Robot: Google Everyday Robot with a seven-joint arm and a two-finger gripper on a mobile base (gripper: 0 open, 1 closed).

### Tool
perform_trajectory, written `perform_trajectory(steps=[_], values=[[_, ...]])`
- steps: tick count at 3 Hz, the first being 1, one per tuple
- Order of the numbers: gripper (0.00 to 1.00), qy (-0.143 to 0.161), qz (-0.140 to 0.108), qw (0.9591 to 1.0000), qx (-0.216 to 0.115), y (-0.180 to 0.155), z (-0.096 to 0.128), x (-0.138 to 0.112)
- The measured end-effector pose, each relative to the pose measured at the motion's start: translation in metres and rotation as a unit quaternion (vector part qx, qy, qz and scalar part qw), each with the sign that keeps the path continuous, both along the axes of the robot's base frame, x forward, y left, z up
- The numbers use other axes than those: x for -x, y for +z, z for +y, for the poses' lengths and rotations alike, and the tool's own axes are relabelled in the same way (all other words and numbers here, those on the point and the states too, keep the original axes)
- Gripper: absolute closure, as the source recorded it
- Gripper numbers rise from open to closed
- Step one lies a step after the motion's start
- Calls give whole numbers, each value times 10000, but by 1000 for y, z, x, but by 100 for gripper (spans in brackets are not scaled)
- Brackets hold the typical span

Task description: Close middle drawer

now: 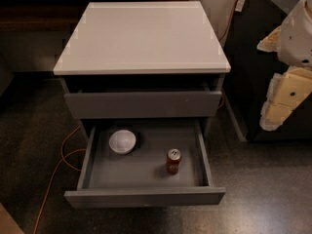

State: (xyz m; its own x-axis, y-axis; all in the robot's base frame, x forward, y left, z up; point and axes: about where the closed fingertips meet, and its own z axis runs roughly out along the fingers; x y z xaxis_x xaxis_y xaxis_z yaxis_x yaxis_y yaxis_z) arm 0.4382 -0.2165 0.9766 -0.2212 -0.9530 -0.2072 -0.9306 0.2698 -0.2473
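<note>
**A:** Item one, the middle drawer point(146, 197): how is it logged?

**B:** Logged as drawn fully out of the cabinet point(141, 38), below the white top, with its flat grey front nearest the camera. The upper drawer is recorded as partly open above it. Closure is judged not yet begun.

**A:** Contents?

**B:** Two entries. A white bowl point(122, 141) is set at the rear left and a red can point(173, 161) stands upright right of centre, the two well apart. Both are seated below the side walls, so no fouling of the upper front is expected. The can may be tipped by an abrupt shove.

**A:** Item two, the gripper point(282, 99)?

**B:** It is entered at the right edge of the camera view, raised, off to the cabinet's right and touching nothing. It is spread fully open. It is presumably held off because no approach to the front has been made. With no handle fitted, a flat push on the front panel is what would be called for.

**A:** Surroundings and obstructions?

**B:** An orange cable point(58, 165) is noted on the floor to the left, clear of the drawer's travel. A dark unit point(248, 57) stands just beside the cabinet on the right, narrowing any approach from that side. Nothing is recorded across the drawer's path.
</note>
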Motion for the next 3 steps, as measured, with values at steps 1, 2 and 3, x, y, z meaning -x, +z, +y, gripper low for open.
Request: perform_trajectory(steps=[1, 2, 3], values=[[0, 19, 13, 10000, -44, -3, 2, 1], [0, 192, 145, 9988, -436, -26, 23, 7], [0, 393, 288, 9955, -816, -59, 48, 14]])
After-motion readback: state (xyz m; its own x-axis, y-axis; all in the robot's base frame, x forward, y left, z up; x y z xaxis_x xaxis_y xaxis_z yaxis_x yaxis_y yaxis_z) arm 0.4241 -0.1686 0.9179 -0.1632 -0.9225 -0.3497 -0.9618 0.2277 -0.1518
